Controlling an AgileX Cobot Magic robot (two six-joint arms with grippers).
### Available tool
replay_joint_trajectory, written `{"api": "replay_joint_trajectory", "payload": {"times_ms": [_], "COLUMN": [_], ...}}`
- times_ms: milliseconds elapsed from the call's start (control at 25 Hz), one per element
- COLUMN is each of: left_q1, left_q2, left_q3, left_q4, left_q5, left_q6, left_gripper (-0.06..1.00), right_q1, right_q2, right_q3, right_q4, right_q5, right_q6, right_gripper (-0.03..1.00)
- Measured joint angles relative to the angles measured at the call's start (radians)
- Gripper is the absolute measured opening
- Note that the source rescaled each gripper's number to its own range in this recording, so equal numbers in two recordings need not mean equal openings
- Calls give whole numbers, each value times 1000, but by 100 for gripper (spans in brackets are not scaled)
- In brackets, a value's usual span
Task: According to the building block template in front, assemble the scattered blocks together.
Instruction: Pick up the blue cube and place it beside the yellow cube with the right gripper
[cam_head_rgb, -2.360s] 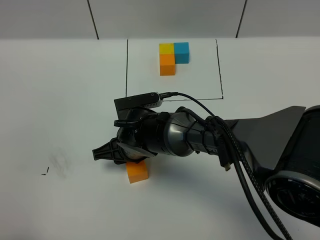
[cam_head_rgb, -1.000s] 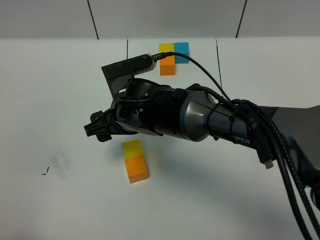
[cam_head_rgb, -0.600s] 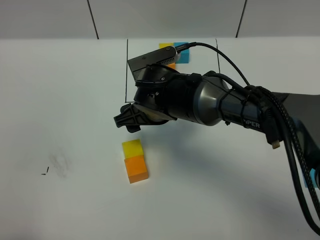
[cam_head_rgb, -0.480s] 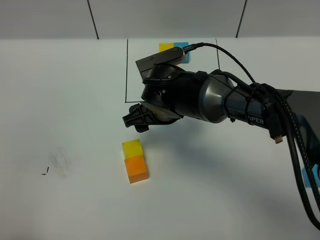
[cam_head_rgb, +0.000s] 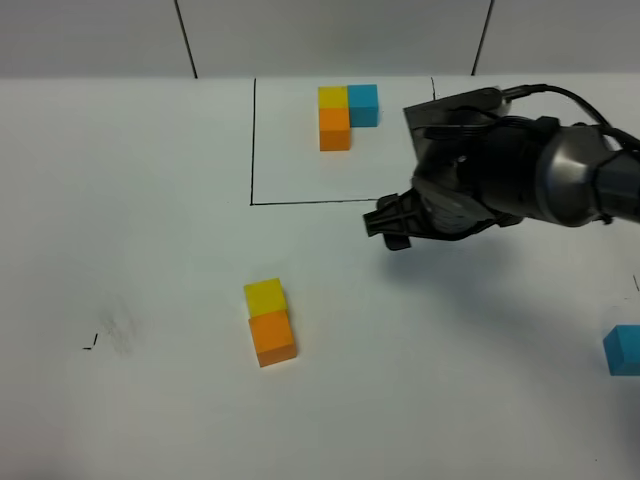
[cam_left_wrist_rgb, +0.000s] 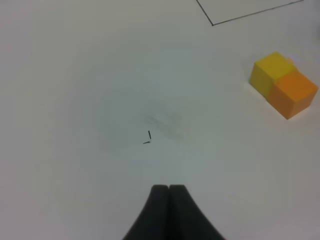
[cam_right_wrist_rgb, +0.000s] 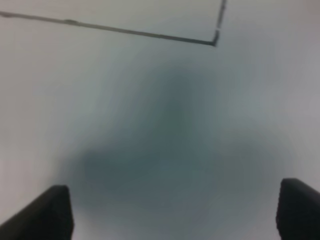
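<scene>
The template (cam_head_rgb: 347, 112) of yellow, blue and orange cubes sits at the back inside a thin black outline (cam_head_rgb: 252, 150). On the table's front left, a loose yellow block (cam_head_rgb: 265, 297) touches a loose orange block (cam_head_rgb: 273, 338); both also show in the left wrist view, yellow (cam_left_wrist_rgb: 270, 72) and orange (cam_left_wrist_rgb: 294, 92). The loose blue block (cam_head_rgb: 623, 349) lies at the right edge. My right gripper (cam_head_rgb: 390, 228) hovers open and empty near the outline's front right corner (cam_right_wrist_rgb: 215, 40). My left gripper (cam_left_wrist_rgb: 168, 192) is shut and empty over bare table.
A faint smudge and small black marks (cam_head_rgb: 92, 344) lie at the front left, also seen in the left wrist view (cam_left_wrist_rgb: 147, 137). The white table (cam_head_rgb: 150, 200) ends at a grey wall behind the outline.
My right arm has let go of the yellow block beside the orange one, risen and swung to the right, uncovering the template and the blue block.
</scene>
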Motion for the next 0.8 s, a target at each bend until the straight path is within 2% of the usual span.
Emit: {"api": "replay_joint_trajectory", "payload": {"times_ms": [400,800], "left_q1": [0,0], "left_q2": [0,0], "left_q3": [0,0], "left_q4": [0,0], "left_q5": [0,0], "left_q6": [0,0], "left_gripper": [0,0], "right_q1": [-180,-295], "right_q2": [-202,-282], "right_q3": [327,497], "right_q4": [-54,-69], "right_q5": [-77,-87], "right_q6": [86,92], "right_gripper": [95,95]}}
